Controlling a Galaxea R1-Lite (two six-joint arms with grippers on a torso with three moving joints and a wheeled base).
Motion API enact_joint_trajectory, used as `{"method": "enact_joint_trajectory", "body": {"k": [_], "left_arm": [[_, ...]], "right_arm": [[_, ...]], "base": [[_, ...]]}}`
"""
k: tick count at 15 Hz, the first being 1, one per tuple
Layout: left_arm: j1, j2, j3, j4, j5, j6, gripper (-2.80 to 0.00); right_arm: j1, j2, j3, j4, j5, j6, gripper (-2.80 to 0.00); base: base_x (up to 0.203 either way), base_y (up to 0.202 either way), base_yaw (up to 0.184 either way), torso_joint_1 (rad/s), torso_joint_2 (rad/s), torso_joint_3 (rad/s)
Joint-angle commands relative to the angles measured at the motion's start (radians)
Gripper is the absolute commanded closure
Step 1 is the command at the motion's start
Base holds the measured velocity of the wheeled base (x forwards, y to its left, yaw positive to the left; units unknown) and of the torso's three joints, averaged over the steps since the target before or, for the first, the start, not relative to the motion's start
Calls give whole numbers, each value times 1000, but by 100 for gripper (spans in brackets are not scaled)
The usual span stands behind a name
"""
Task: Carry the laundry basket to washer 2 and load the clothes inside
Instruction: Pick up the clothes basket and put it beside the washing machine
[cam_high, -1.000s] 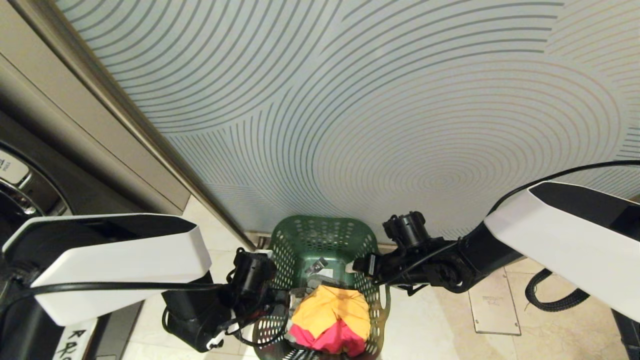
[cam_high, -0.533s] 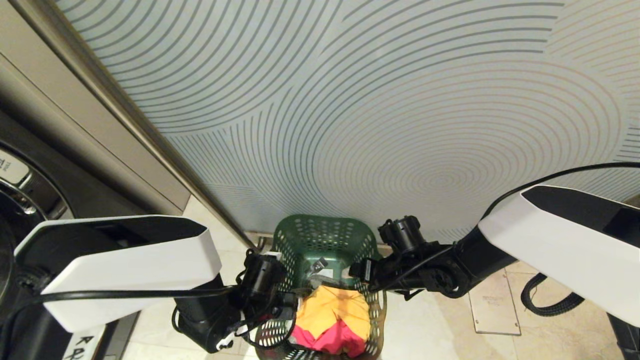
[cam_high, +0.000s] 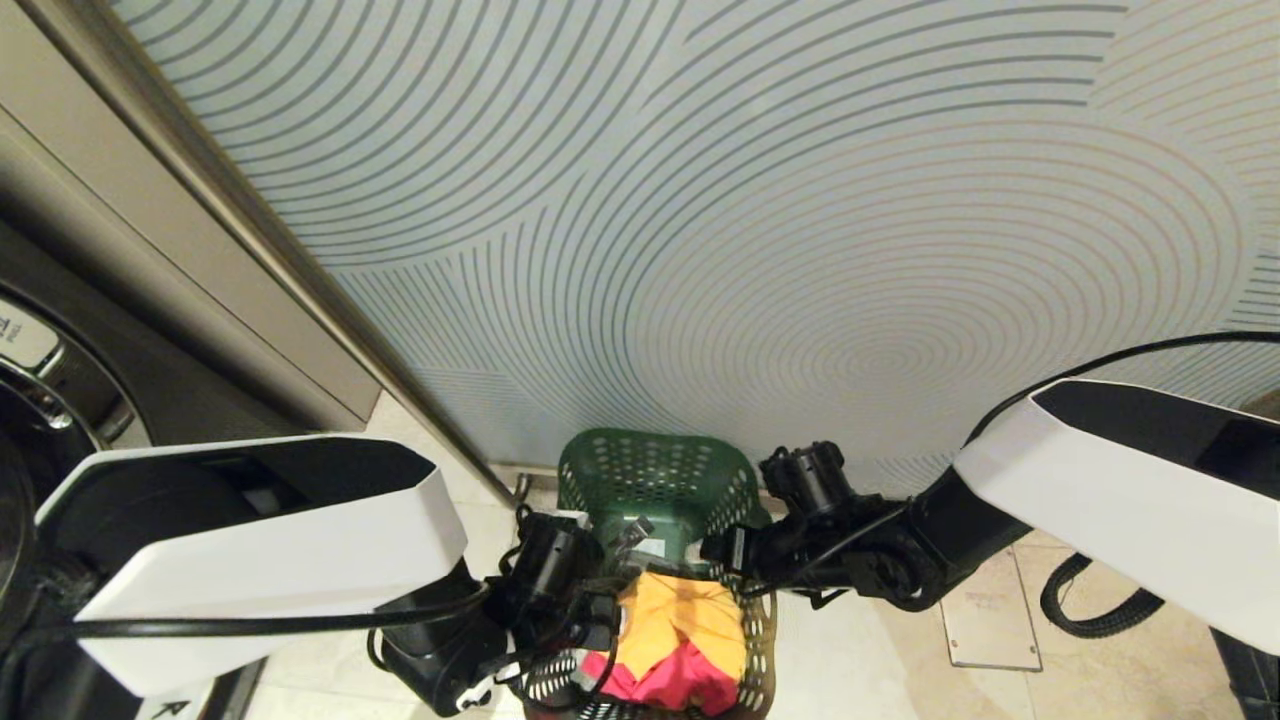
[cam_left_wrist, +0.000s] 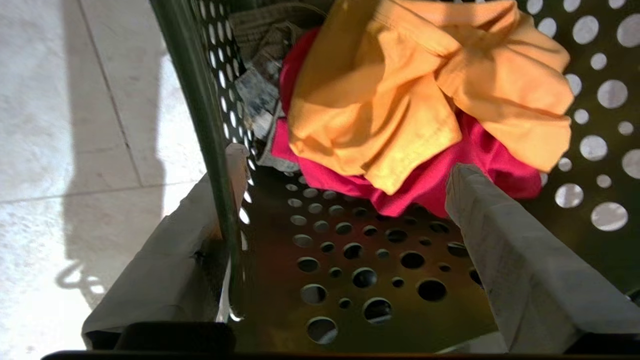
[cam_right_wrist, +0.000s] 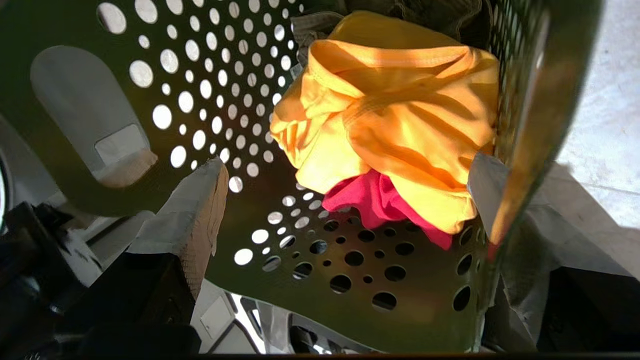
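Observation:
The dark green laundry basket (cam_high: 650, 470) stands on the tiled floor between my arms, against the patterned wall. It holds clothes, an orange garment (cam_high: 675, 615) on top of a pink one (cam_high: 680, 680). My left gripper (cam_high: 590, 600) is open and straddles the basket's left wall (cam_left_wrist: 215, 150), with one finger outside and one inside near the pink cloth (cam_left_wrist: 425, 185). My right gripper (cam_high: 725, 545) is open over the right wall (cam_right_wrist: 530, 125) in the same way. A dark grey washer (cam_high: 60, 400) with a chrome door rim shows at the left edge. I cannot read its numeral.
A wall panel (cam_high: 800, 250) with curved stripes rises right behind the basket, framed on the left by a beige post (cam_high: 200, 200). A metal floor plate (cam_high: 985, 610) and a black corrugated cable (cam_high: 1090, 610) lie at the right.
My left arm has swung in to the right, toward the basket. The right arm has edged slightly left and down. The basket has shifted a little to the right.

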Motion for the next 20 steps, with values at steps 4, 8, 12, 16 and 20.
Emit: {"method": "enact_joint_trajectory", "body": {"k": [4,8,12,16,20], "left_arm": [[-39,4,-29,14,1,-29,-280],[-42,16,-68,35,14,-31,-280],[-45,15,-80,49,16,-31,0],[-51,15,-80,51,15,-32,0],[-55,13,-80,52,15,-34,0]], "right_arm": [[1,16,36,-71,-1,4,-280],[2,16,36,-71,-1,4,-280],[2,16,34,-70,-2,4,0],[1,13,37,-69,-2,6,0],[1,13,37,-71,-3,6,0]], "base": [[0,0,0,0,0,0],[0,0,0,0,0,0],[0,0,0,0,0,0],[0,0,0,0,0,0],[0,0,0,0,0,0]]}}
